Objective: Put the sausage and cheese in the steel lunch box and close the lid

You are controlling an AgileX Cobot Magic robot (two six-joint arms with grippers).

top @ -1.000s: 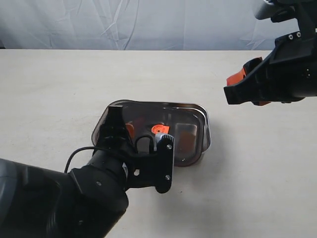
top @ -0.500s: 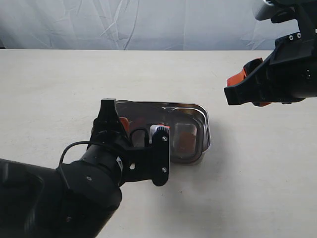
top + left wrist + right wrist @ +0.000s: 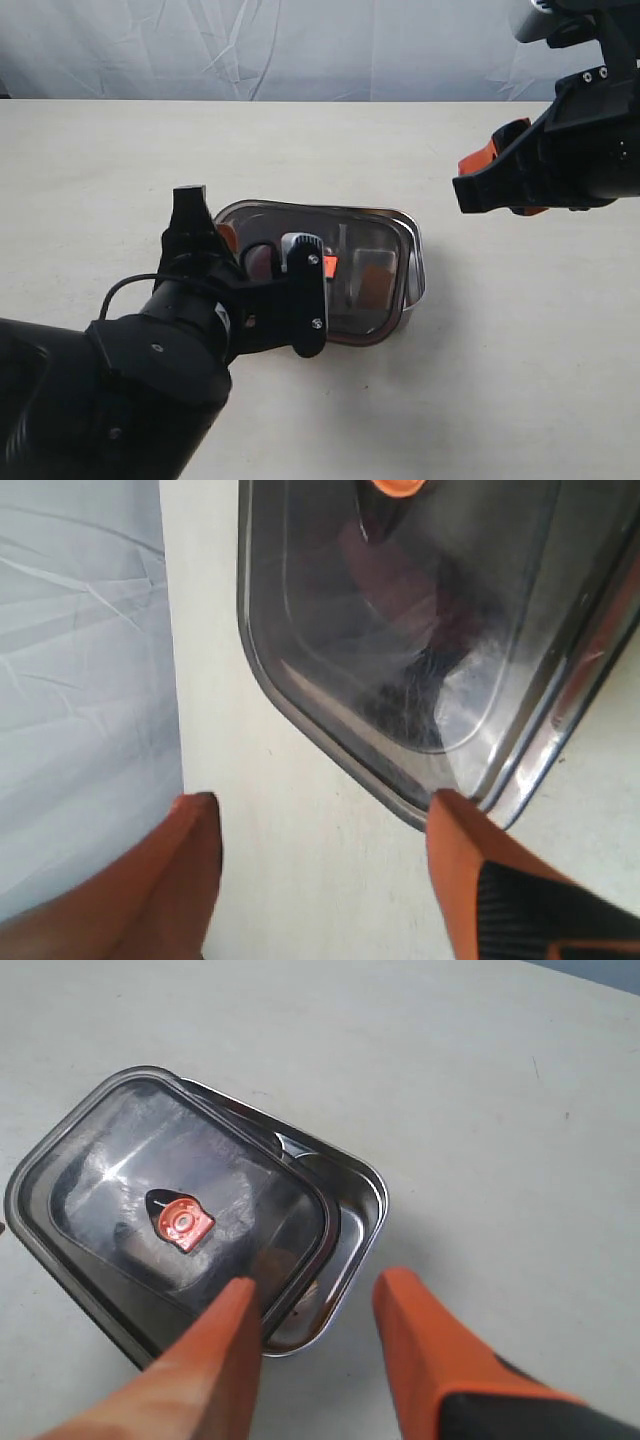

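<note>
Since a moment ago my left hand has slid back, partly open and holding nothing. Just past its fingertips the lid sits crooked on the steel lunch box. Pushing down now could tip it off.

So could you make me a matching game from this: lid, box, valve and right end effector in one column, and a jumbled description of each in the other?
Things:
1. lid
2. box
3. valve
4. right end effector

Descriptions:
A. small orange piece at the lid's middle
B. open, holding nothing
C. shiny steel, one end uncovered
D. dark, see-through, lying askew

Pairs: 1-D, 2-C, 3-A, 4-B
</note>
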